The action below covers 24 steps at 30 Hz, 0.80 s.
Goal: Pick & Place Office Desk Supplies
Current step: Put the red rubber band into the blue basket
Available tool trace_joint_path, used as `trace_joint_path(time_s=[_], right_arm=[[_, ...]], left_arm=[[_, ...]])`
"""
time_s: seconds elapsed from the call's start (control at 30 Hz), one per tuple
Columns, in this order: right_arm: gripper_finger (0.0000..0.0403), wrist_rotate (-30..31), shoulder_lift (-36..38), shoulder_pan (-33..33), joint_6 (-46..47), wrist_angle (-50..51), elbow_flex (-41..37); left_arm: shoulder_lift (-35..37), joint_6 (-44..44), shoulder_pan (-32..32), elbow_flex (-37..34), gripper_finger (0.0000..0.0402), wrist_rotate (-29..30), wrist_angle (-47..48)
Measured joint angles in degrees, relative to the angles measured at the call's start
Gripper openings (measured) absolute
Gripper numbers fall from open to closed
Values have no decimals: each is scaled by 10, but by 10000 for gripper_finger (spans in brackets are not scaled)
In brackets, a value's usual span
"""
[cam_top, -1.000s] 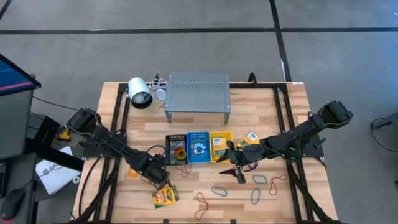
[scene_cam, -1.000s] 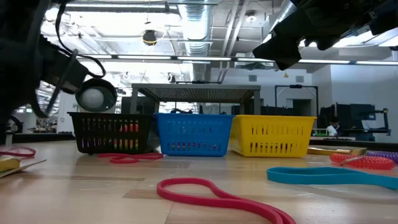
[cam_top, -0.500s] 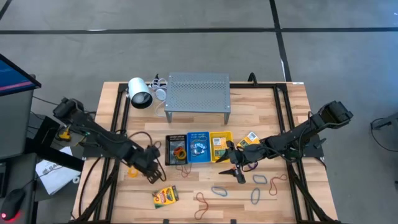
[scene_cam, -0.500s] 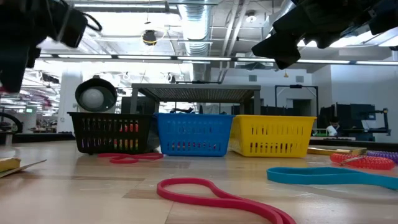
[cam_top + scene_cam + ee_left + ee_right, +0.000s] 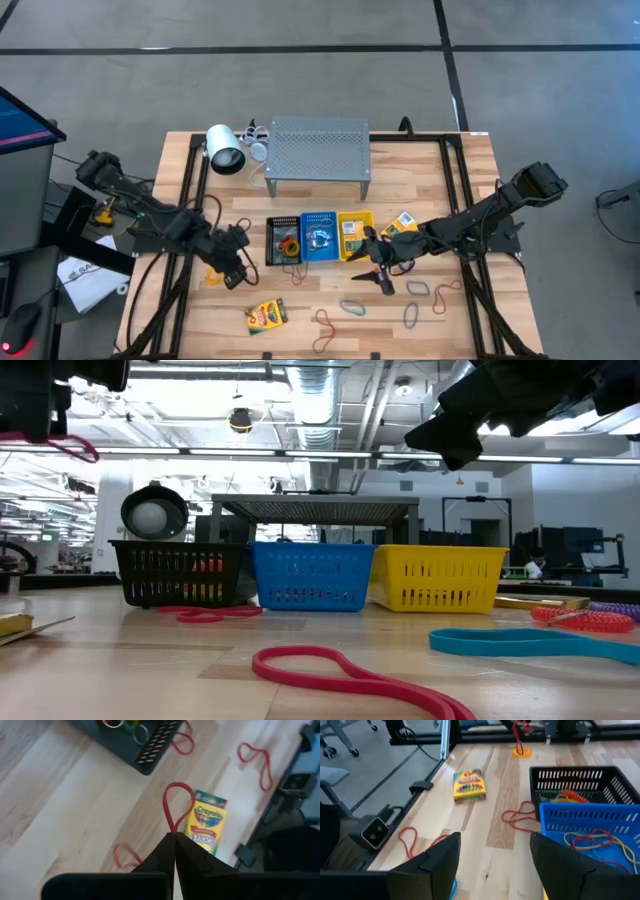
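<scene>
My left gripper [image 5: 174,843] is shut on a thin red rubber band [image 5: 178,805], held high over the table's near left [image 5: 236,274]. Below it a yellow-and-green crayon box [image 5: 265,315] lies flat on the wood. The black [image 5: 284,241], blue [image 5: 320,237] and yellow [image 5: 355,235] baskets stand in a row mid-table. My right gripper [image 5: 495,865] hangs open and empty just in front of the yellow basket [image 5: 373,272]. More bands [image 5: 352,306] lie near the front edge. A yellow-orange packet with a white label lies right of the baskets. My left gripper pinches the red band's near end [image 5: 174,831] between its two shut fingertips. The fingers slant steeply down from the table's left. The loop [image 5: 72,448] hangs free beyond the tips, clear of the table.
A grey perforated shelf [image 5: 318,150] and a white cylinder [image 5: 224,150] stand at the back. Loose red bands [image 5: 125,855] [image 5: 325,322] lie on the wood around the crayon box. A small orange thing [image 5: 521,752] sits near the left arm.
My left gripper has risen from the table beside the crayon box, staying shut. The red band has come up with it and now hangs clear of the table. My right gripper has kept still.
</scene>
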<state>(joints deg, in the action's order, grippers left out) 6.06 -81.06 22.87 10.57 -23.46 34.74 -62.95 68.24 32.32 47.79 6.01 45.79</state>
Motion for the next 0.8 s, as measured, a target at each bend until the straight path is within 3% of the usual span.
trace_joint_path(time_s=[0.37, 0.63, 0.8], right_arm=[[234, 0, -10, 0, -15, -111, 0], [234, -2, -103, -12, -20, -261, 5], [234, -20, -139, -26, -20, -269, 42]], left_arm=[[27, -130, -6, 0, 0, 12, -138], [26, -300, -24, 1, 0, 45, -252], [26, -399, -38, 1, 0, 90, -286]])
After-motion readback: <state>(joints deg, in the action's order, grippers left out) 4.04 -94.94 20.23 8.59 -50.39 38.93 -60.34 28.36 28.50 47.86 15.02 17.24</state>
